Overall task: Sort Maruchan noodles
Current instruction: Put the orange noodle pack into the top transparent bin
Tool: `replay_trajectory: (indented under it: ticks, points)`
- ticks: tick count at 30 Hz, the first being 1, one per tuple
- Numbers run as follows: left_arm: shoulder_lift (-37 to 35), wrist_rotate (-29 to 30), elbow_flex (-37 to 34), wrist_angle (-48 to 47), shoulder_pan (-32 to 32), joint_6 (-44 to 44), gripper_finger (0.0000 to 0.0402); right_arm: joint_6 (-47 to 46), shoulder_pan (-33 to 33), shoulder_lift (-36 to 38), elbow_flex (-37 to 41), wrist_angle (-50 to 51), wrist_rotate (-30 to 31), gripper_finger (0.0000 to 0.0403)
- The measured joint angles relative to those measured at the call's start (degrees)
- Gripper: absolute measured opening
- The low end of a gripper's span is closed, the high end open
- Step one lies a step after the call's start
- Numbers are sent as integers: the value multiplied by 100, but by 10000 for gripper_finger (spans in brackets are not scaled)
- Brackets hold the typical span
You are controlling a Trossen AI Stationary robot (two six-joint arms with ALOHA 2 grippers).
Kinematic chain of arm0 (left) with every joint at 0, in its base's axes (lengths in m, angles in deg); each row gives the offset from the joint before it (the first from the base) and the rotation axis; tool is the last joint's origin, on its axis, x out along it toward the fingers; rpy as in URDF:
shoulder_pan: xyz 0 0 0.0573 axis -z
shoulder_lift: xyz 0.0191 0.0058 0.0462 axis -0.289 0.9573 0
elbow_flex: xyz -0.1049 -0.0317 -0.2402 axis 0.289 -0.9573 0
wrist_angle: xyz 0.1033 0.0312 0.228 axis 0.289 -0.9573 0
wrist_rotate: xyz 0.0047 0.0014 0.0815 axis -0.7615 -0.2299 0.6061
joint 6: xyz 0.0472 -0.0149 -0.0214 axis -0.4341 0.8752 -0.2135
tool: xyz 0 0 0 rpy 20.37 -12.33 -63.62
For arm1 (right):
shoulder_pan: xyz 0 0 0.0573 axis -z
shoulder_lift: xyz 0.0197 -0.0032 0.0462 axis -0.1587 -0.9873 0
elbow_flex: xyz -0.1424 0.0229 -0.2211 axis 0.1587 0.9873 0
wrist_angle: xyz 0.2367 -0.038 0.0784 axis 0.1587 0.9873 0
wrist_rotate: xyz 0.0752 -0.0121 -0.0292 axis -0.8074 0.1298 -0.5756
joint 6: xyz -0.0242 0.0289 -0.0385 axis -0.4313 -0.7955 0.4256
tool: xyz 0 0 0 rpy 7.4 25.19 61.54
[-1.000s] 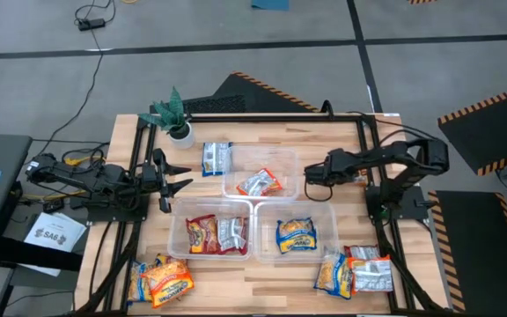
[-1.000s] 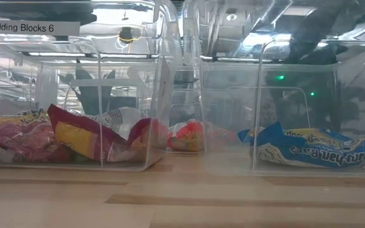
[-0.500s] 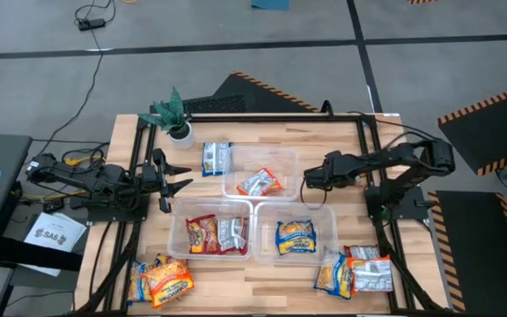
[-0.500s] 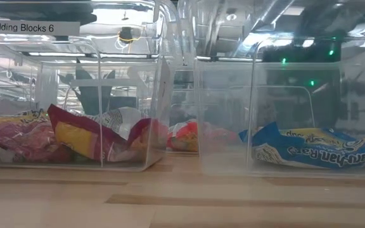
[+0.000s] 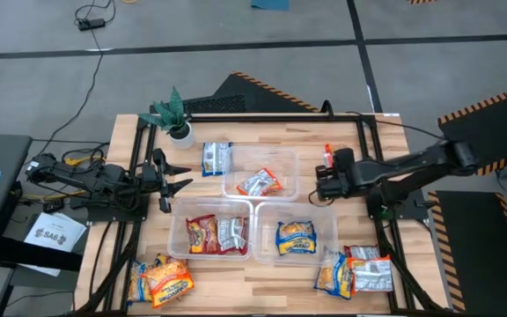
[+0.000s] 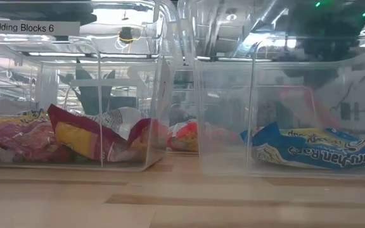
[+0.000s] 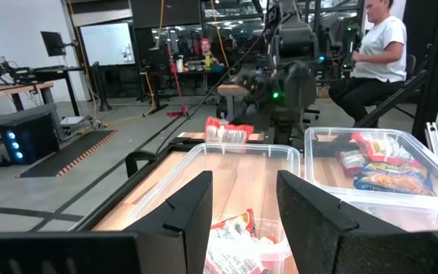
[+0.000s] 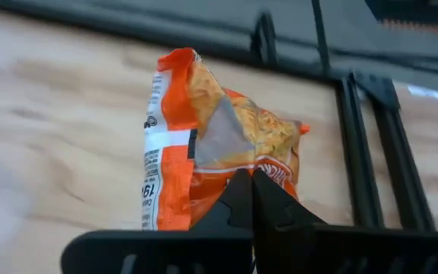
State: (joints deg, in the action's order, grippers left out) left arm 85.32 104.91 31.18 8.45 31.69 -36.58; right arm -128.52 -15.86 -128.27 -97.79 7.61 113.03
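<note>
My right gripper [image 5: 325, 169] hovers right of the far tub [image 5: 236, 189], shut on an orange noodle packet [image 8: 219, 144], also seen as a packet [image 5: 327, 151] from above. The far tub holds an orange-white packet [image 5: 260, 183]. The near left tub [image 5: 176, 239] holds red packets [image 5: 216, 234]. A blue-and-yellow packet [image 5: 296, 236] lies in the near right tub [image 5: 331, 238]. Loose packets lie flat at the near left [image 5: 161, 280], the near right [image 5: 355, 271] and just left of the far tub [image 5: 216, 157]. My left gripper [image 5: 176, 175] waits open at the table's left. My right gripper pinches the orange packet's crinkled edge [image 8: 238, 169] between its two shut fingers. The fingers come from the table's right side, slanting down. The rest of the packet sticks out past the fingertips, lifted clear of the table.
A small potted plant [image 5: 174, 114] stands at the far left corner. Black frame rails [image 5: 365, 150] run along the table's left and right sides. Bare wood shows between the far tub and the right rail. A person sits beyond the table in the left wrist view.
My right gripper has risen from beside the far tub's right end and turned. The orange packet now shows at its tip, lifted clear of the table. In the low view the arm behind the right tub has gone up.
</note>
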Motion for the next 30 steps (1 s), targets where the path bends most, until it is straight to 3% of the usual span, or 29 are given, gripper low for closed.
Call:
replay_trajectory:
  ticks: [7,11,18,23,30]
  points:
    - [0,17,0,0,2,1,137,-166,-579,268,0,-201,1152,5]
    - [1,17,-1,2,2,0,137,207,-795,332,0,-690,1711,5]
    - [-1,17,1,4,2,1,137,1122,-859,313,-180,-1429,1905,5]
    - [-1,15,1,4,1,-4,137,2259,-1008,313,-313,-2488,2022,5]
    - [-1,15,1,4,0,-4,137,4954,-1374,308,-321,-5239,2093,5]
